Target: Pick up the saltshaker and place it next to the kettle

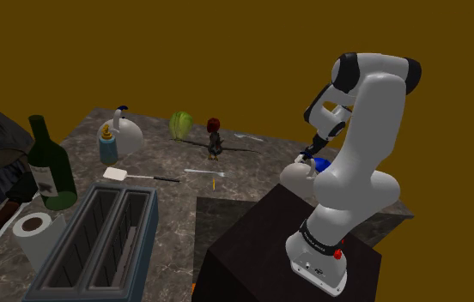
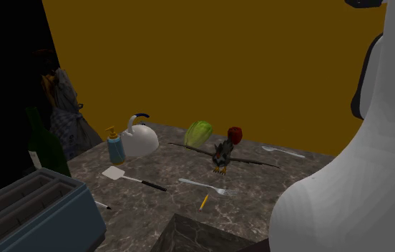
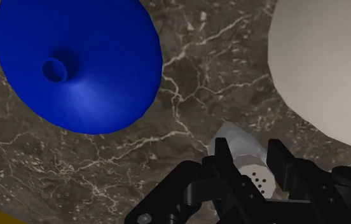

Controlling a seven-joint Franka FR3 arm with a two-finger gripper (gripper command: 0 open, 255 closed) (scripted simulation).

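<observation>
pale grey tapered saltshaker (image 3: 239, 145) clamped in the black gripper (image 3: 252, 159) over the dark veined marble counter (image 3: 187, 83).
it sits between a glossy blue cone-shaped funnel (image 3: 79, 60) and a smooth white dome (image 3: 327, 63); its long axis runs along the fingers, narrow tip outward, holes nearer the palm.

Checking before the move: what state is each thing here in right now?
Saltshaker: clasped by the end effector.
End effector: shut on the saltshaker.
Kettle: upright.
Green bottle: upright.
Soap dispenser: upright.
Toaster: slots empty.
Fork: lying flat.
</observation>
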